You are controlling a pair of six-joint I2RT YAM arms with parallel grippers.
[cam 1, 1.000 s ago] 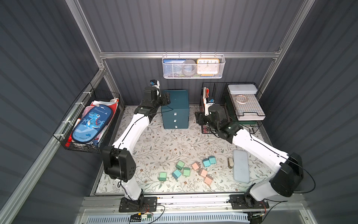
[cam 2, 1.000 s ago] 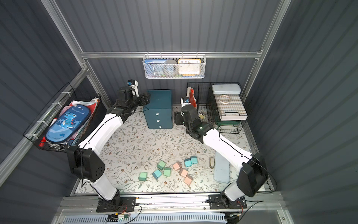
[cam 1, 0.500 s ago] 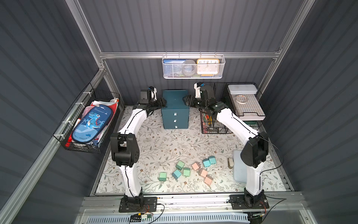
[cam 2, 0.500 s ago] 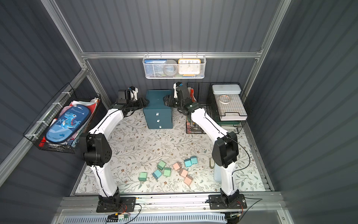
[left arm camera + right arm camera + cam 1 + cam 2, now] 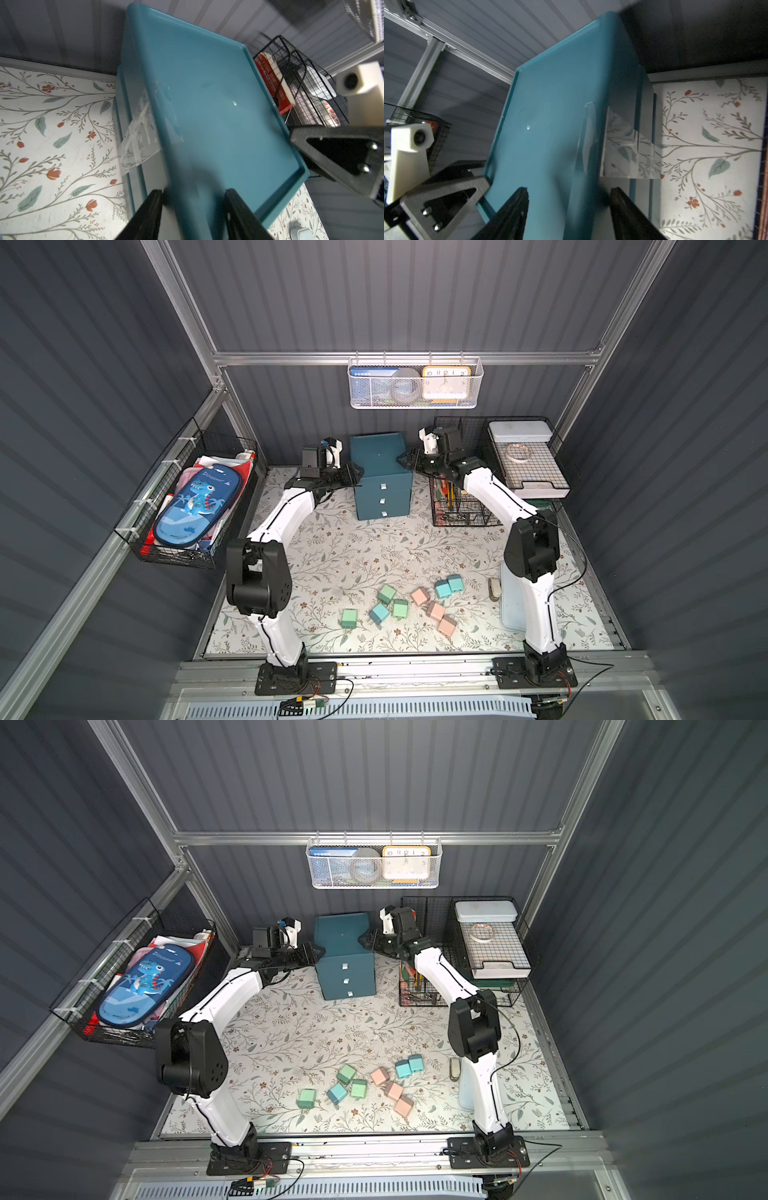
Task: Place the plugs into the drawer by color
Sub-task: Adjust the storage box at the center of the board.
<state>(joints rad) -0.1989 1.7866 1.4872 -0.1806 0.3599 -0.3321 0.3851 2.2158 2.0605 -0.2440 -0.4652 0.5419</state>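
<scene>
The dark teal drawer [image 5: 380,477] stands at the back of the floral mat with its three drawers pushed in. My left gripper [image 5: 354,475] is at its upper left edge. In the left wrist view the jaws [image 5: 193,199] straddle that edge, and contact is too blurred to judge. My right gripper [image 5: 405,460] is at the upper right edge, open, with the edge between its fingers [image 5: 569,197]. Several plugs lie loose near the front: mint green [image 5: 387,594], light blue [image 5: 443,590] and pink [image 5: 420,596]. Neither gripper is near them.
A black wire organizer [image 5: 461,506] and a stacked wire tray [image 5: 528,460] stand right of the drawer. A beige stapler-like object [image 5: 494,589] and a pale case [image 5: 513,605] lie front right. A side basket [image 5: 166,556] holds a dinosaur pouch. A white basket [image 5: 415,383] hangs on the back wall.
Both arms have reached in to the drawer's top edges, the right one swinging back from in front of the wire organizer. The left jaws have narrowed. The plugs have not moved.
</scene>
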